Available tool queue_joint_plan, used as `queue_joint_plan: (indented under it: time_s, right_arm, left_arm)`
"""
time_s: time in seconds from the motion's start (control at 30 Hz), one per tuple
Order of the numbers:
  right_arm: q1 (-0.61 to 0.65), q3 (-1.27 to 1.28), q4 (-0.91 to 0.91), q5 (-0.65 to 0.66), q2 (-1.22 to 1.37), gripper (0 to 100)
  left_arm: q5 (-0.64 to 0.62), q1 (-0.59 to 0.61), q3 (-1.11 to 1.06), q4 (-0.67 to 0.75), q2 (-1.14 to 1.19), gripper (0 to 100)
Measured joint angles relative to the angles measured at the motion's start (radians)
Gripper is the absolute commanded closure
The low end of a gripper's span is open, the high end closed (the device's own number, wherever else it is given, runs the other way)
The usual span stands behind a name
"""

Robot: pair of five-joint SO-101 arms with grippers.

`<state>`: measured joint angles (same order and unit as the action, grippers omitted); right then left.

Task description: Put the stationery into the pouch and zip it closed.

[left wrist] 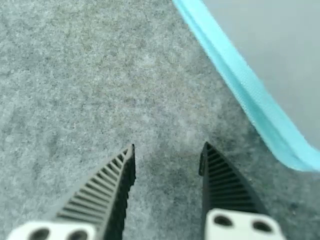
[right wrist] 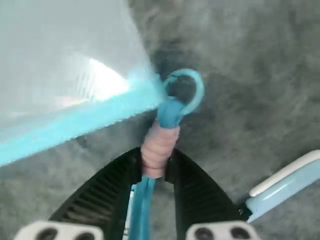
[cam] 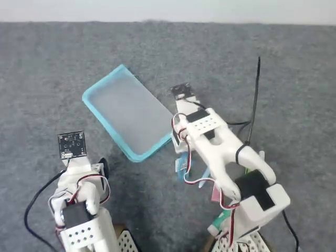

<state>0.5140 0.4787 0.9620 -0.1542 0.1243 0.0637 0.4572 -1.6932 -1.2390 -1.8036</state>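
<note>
The pouch (cam: 128,113) is a translucent flat bag with a teal border, lying at an angle mid-table. My right gripper (right wrist: 156,155) is shut on a blue stationery piece (right wrist: 159,142) that has a pink band and a ring-shaped end. That ring touches the pouch's teal border (right wrist: 85,120) at a corner. In the high view the right arm (cam: 210,136) stands over that near corner of the pouch. My left gripper (left wrist: 167,150) is open above bare carpet, a little short of the pouch's teal border (left wrist: 250,90). In the high view the left arm (cam: 84,184) sits at the lower left.
A light-blue and white stationery item (right wrist: 285,182) lies on the carpet beside the right gripper. More blue (cam: 181,170), pink (cam: 215,194) and green (cam: 218,223) pieces lie partly under the right arm. A black cable (cam: 255,100) rises at the right. Grey carpet (cam: 63,63) covers the table.
</note>
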Motion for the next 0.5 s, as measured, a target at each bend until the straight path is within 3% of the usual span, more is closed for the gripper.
queue_joint_plan:
  time_s: [0.3,0.5]
  right_arm:
    - [-0.038,-0.012,0.009,-0.002,-0.014,99.2]
    - [-0.038,0.0,0.057,0.078,-0.262,99.2]
  left_arm:
    - [0.0,0.0,0.0,0.0,0.0,80]
    - [0.0,0.0,0.0,0.0,0.0,80]
